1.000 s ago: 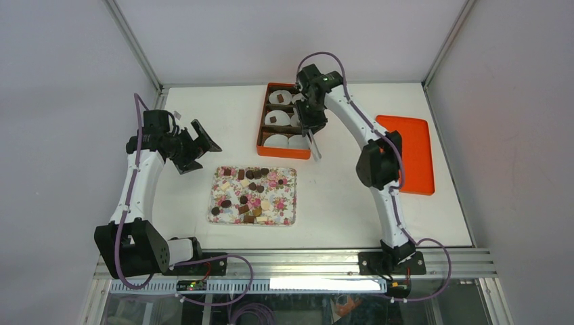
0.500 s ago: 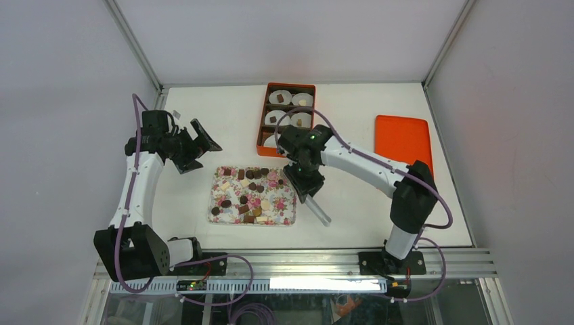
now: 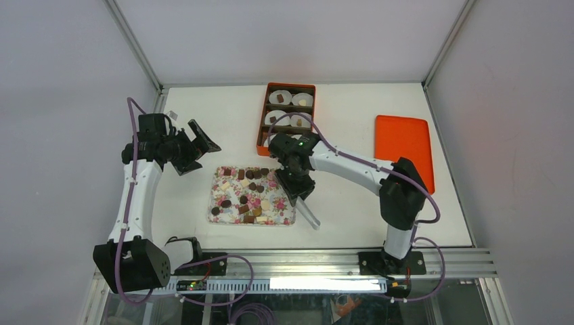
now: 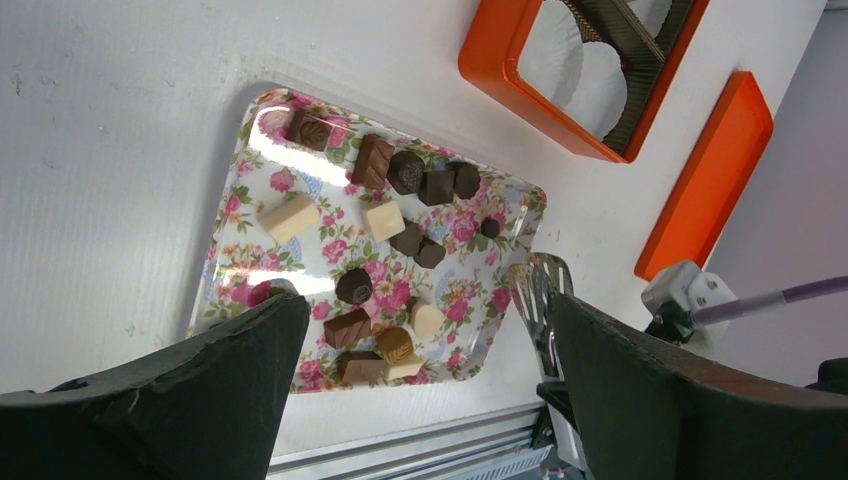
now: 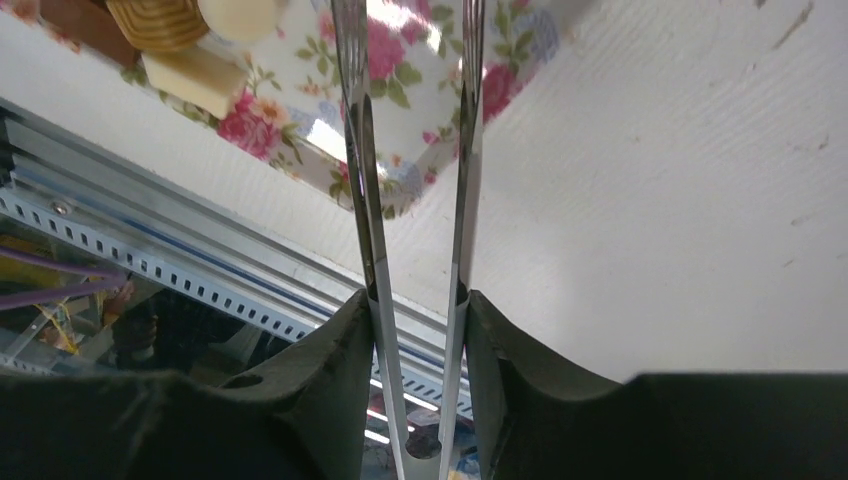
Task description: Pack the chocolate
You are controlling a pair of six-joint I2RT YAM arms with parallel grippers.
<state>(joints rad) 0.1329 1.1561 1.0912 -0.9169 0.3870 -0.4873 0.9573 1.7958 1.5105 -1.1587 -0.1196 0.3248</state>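
The chocolate lies as several dark, light brown and cream pieces on a floral tray. My right gripper hovers at the tray's right edge, shut on metal tongs. In the right wrist view the tongs run between my right gripper out over the tray's corner, beside a cream chocolate; their tips are cut off. My left gripper hangs open to the upper left of the tray. Its wrist view frames my left gripper over the chocolate and the tongs.
An orange box with white paper cups stands behind the tray; some cups hold a piece. Its orange lid lies flat at the right. A metal rail runs along the near table edge.
The right arm swung from over the orange box down to the tray's right edge, carrying the tongs. The left arm barely moved, still open.
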